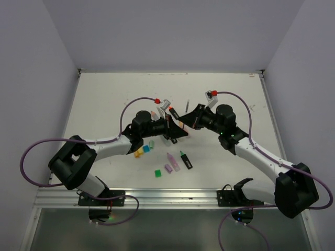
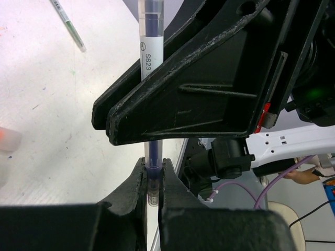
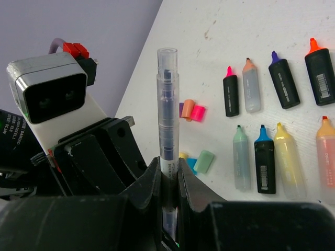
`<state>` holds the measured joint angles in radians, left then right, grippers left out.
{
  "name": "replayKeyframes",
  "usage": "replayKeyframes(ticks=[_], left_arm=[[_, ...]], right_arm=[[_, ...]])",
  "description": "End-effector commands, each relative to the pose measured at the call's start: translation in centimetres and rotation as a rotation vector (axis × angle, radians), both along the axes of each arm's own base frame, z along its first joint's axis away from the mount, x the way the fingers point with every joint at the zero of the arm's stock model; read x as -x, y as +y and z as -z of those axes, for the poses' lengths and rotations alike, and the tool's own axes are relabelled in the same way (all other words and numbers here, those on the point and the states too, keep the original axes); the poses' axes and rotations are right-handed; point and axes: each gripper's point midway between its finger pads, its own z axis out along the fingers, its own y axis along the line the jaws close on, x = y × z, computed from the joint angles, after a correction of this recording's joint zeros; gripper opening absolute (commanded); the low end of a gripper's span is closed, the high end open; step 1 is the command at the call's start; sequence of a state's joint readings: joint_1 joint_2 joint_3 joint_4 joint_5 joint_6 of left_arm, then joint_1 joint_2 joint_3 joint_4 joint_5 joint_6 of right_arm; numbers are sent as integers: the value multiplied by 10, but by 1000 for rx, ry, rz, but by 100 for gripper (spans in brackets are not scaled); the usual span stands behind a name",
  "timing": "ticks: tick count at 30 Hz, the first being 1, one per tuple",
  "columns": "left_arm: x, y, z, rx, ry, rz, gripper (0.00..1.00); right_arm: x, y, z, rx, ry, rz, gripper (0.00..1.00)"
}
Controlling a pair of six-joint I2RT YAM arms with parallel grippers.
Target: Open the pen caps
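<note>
Black plastic jaws were working from both sides here: the left gripper (image 2: 153, 177) was pinched tight on one end of a thin clear plastic pen (image 2: 151, 47) with a dark refill, and the right gripper (image 3: 168, 170) was clamped on its barrel further along, all held up off the white table (image 3: 272, 31). Looked to me like a setup for one arm to pull against the other. The small stubby coloured plastic pen caps (image 3: 191, 111) lay loose on the table beside the uncapped black and pastel highlighters (image 3: 283, 83), down below both grippers and touching neither

White table (image 1: 104, 99) — highlighters (image 3: 284, 83), loose pen caps (image 3: 198, 112)
</note>
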<state>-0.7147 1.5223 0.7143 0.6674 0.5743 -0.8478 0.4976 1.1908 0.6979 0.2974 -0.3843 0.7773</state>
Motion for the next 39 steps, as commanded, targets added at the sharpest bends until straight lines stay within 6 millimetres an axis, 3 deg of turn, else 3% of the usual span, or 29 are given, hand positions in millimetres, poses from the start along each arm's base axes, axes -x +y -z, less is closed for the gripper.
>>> replayKeyframes(ticks=[1,5,9,13,14,17,18,19,21,26,29,32,35,39], left_arm=[[-5,0,-7,11,-25,-9,0],[0,6,6,-1,-2,-23,0],[9,13,16,-8,5,-19,0],[16,20,13,-6,-35,-12,0],[18,21,8,1,-54,-7,0],[23,23,7,-9,-63,8,0],[26,24,8,-9,-62,18,0],[27,25,8,-9,-64,19,0],[31,25,13,-23,-56,34,0],[34,29,21,-42,-49,22,0],[22,35,31,-124,-44,-36,0],[-4,44,31,-206,-41,-132,0],[-34,66,29,-219,-13,-239,0],[-88,113,24,-230,18,-422,0]], right_arm=[[-3,1,-22,-30,-54,27,0],[-24,-16,-27,-17,-85,174,0],[-49,-37,-46,-34,-145,320,0],[-84,-64,-65,-90,-162,435,0],[-99,-77,-57,-86,-138,468,0],[-119,-89,-69,-134,-146,487,0],[-126,-91,-63,-120,-127,497,0],[-131,-91,-76,-129,-151,490,0],[-143,-95,-82,-118,-158,499,0],[-153,-89,-84,-80,-153,451,0],[-149,-89,-67,-21,-121,434,0],[-139,-87,-42,80,-81,382,0],[-129,-83,-19,168,-44,326,0],[-121,-76,8,329,9,259,0]])
